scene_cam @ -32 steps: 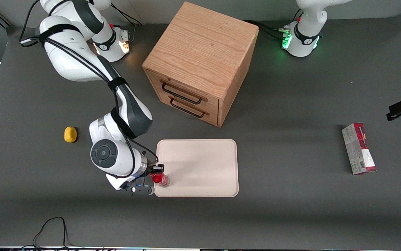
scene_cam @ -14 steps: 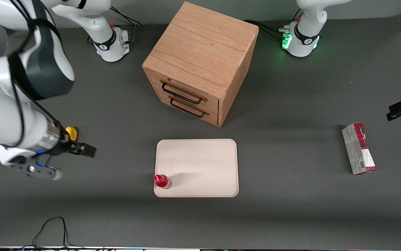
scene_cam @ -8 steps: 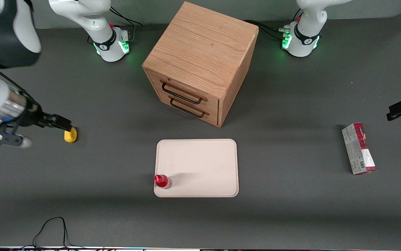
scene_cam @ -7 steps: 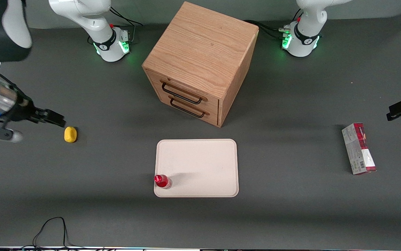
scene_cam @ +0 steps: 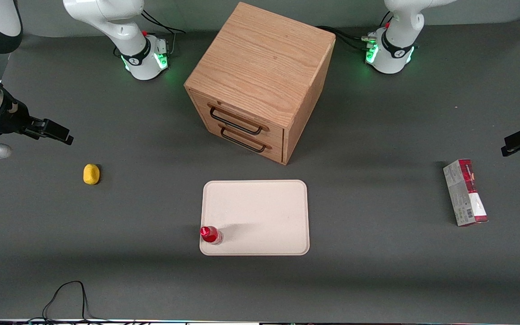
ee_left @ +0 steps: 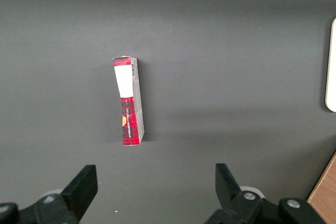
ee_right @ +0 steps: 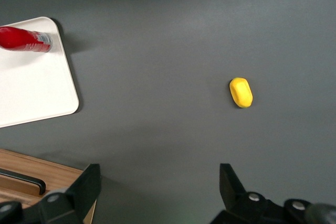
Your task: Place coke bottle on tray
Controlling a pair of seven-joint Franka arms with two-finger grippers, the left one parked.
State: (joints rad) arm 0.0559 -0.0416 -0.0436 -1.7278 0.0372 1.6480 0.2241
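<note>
The coke bottle (scene_cam: 209, 234) stands upright near the tray's (scene_cam: 260, 212) corner; light, rigid, probably slick, best gripped mid-body. The hand (scene_cam: 56, 132), spread wide and empty, hangs well away from the tray.

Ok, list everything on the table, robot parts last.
bottle: one, red, upright on the tray's corner nearest the front camera, toward the working arm's end.
tray: one, cream, in front of the cabinet.
cabinet: one, oak, two drawers with dark handles, mid-table.
yellow lump: one, on the table toward the working arm's end.
carton: one, red and grey, lying toward the parked arm's end.
gripper: one, black, open, empty, raised above the table near the yellow lump.
</note>
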